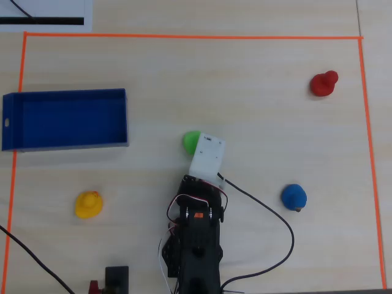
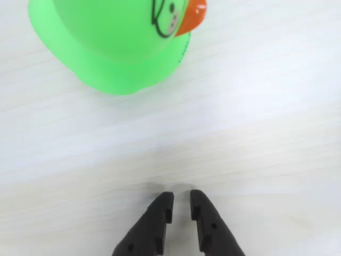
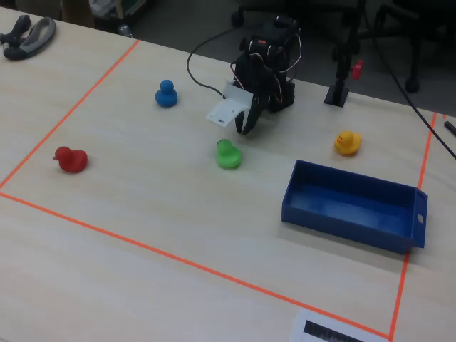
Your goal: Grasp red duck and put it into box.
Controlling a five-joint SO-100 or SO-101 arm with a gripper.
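Note:
The red duck (image 1: pixel 323 84) stands alone at the far right in the overhead view, and at the left in the fixed view (image 3: pixel 71 159). It does not show in the wrist view. The blue box (image 1: pixel 67 93) lies empty at the left in the overhead view, and at the right in the fixed view (image 3: pixel 342 228). My gripper (image 2: pixel 181 198) hangs low over bare table near the arm's base (image 3: pixel 247 128), far from both. Its jaws stand almost together with nothing between them. In the overhead view the white wrist mount (image 1: pixel 207 158) hides the fingertips.
A green duck (image 2: pixel 117 42) sits just ahead of the gripper (image 1: pixel 192 141). A yellow duck (image 1: pixel 88 204) and a blue duck (image 1: pixel 294 196) stand to either side of the arm. Orange tape (image 1: pixel 184 37) frames the work area. A black cable (image 1: pixel 275 220) loops beside the base.

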